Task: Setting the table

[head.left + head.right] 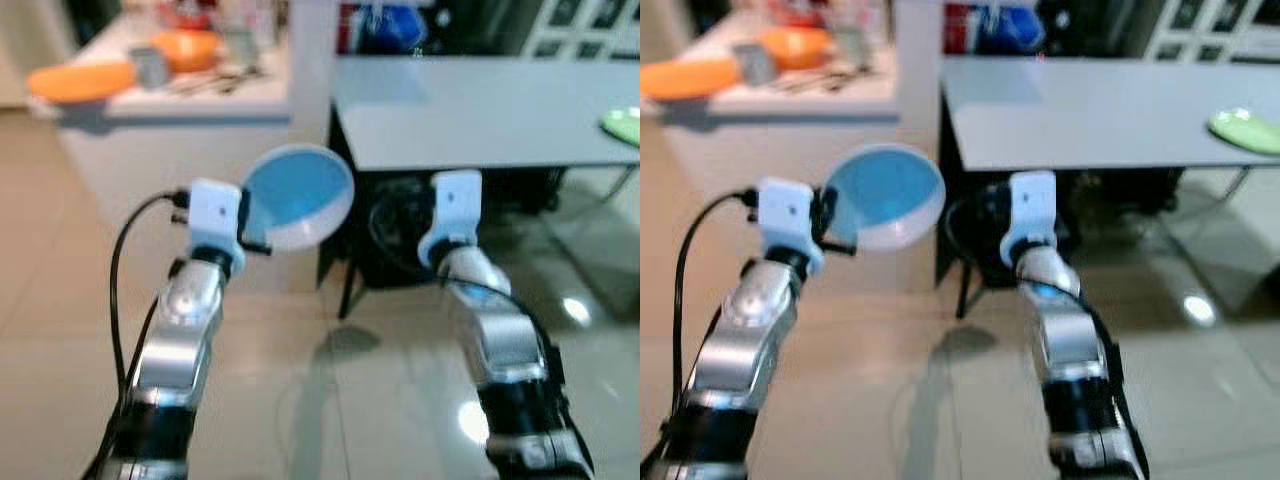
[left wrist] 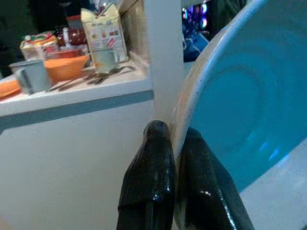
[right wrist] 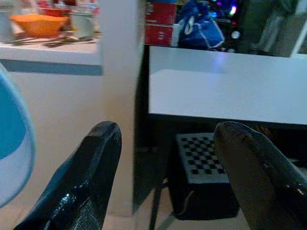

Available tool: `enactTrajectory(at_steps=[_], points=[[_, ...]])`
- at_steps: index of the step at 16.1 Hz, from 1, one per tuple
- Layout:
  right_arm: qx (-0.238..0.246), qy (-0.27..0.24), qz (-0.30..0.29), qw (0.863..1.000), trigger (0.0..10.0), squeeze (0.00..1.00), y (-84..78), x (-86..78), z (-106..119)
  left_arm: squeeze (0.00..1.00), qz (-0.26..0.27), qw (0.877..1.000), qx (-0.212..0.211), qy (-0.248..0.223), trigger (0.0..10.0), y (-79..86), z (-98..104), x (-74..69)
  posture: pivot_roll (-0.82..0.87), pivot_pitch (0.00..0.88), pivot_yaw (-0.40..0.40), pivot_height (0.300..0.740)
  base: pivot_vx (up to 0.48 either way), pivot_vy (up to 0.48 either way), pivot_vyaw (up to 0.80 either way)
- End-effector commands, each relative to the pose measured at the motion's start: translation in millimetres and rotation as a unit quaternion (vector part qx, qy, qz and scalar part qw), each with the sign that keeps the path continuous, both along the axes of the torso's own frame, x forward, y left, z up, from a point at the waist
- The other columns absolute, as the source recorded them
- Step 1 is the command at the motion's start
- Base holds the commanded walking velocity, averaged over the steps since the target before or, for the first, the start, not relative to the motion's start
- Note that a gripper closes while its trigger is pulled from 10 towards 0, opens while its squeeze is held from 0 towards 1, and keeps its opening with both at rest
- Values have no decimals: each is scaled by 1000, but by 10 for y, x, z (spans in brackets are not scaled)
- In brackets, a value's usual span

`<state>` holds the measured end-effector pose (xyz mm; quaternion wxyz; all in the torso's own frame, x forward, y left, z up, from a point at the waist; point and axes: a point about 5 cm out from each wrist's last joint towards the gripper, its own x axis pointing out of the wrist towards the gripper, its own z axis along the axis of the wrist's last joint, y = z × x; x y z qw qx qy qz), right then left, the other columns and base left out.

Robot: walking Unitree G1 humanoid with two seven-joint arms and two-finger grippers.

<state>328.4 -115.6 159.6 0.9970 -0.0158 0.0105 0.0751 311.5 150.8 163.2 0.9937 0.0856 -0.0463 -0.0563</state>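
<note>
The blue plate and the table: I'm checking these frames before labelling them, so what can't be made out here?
- Blue plate: its underside faces away; the left wrist view crops its far rim.
- Green item on the grey table: cut by the frame edge, blurred.
- Counter items: blurred in the eye views.
- Right tool: tips cropped.

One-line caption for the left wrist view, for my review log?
Left gripper pinching the rim of a blue plate, with a cluttered white counter behind.

No legible text, brand, number or sign found. The printed carton (image 2: 102, 33) and snack packet (image 2: 40, 39) on the counter (image 2: 72, 91) carry markings, but these are too blurred to read.
</note>
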Motion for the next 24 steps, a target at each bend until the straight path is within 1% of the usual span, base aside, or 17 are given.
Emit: enactTrajectory(at_steps=[1,4,11,15,17,19,24], points=[[3,-4,10,1000,10000,0,61,-3,28,0,11,1000,-1,-26,10000,84,116,3,31,0,-40,740,349,0,-788],[3,-4,4,1000,10000,0,25,-16,25,0,2,1000,-4,-24,10000,43,101,-1,22,0,-32,740,352,0,-788],[1,-5,-3,1000,10000,0,-11,-4,40,0,-6,1000,-5,-26,10000,-14,112,43,10,0,-31,740,364,0,-767],[-7,-13,-6,1000,10000,0,-58,20,83,0,-12,999,-9,-33,10000,-88,134,96,-2,0,-42,740,378,0,0],[-34,-33,4,999,10000,0,-21,32,167,0,-11,999,-15,-35,10000,-103,146,129,-31,0,-31,740,388,0,0],[-34,-33,-4,999,10000,0,-30,7,165,0,-17,999,-12,-26,10000,-116,94,124,-39,0,-18,740,399,0,0],[-34,-33,-13,999,10000,0,-38,-18,158,0,-24,999,-10,-30,10000,-127,125,155,-37,0,-3,740,409,0,0]])
